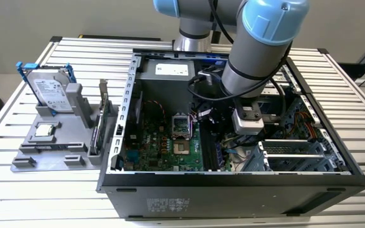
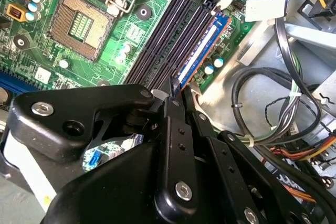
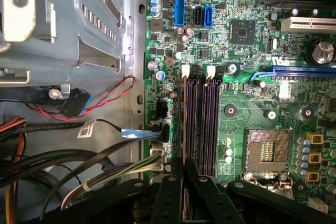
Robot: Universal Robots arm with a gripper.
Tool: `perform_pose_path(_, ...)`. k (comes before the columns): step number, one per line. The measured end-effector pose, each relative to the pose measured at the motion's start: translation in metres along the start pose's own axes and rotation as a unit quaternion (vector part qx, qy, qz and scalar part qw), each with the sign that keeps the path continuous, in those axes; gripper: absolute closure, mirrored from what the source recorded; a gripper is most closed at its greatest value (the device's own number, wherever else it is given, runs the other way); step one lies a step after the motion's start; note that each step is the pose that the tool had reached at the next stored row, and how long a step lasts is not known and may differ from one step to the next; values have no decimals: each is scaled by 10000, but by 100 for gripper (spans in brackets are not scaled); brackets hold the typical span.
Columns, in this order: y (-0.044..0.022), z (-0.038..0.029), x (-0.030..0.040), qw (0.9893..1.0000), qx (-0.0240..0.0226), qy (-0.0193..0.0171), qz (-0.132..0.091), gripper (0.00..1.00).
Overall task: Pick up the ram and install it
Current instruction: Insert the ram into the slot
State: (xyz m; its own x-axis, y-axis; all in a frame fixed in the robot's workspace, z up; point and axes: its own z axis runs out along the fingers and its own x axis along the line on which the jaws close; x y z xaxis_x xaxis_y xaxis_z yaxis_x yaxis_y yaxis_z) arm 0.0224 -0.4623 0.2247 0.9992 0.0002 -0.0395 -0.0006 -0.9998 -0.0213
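The black gripper (image 2: 177, 88) was pinched on the thin blue-edged ram stick (image 2: 202, 51), seated in the outermost black slot (image 2: 190, 38); no print was legible.

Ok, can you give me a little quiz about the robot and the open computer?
1. True or false: the silver hard drive in its blue frame lies inside the black metal computer case.
2. Pick one. The black two-fingered gripper has its tips at: A) the long dark memory slots, B) the square processor socket, C) the grey drive cage.
3. Fill the gap: in the second wrist view, the long thin ram stick in the outermost slot looks ___ in colour.

Key: 1 false, it stands outside the case; 2 A; 3 blue.
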Motion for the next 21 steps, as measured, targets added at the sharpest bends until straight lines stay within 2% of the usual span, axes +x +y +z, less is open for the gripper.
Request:
perform_pose_path(8,1,0,-4,10000,0,0,13,100)
perform_pose_path(17,-2,22,-14,10000,46,1,43,100)
perform_pose_path(21,-1,24,-22,10000,50,1,69,100)
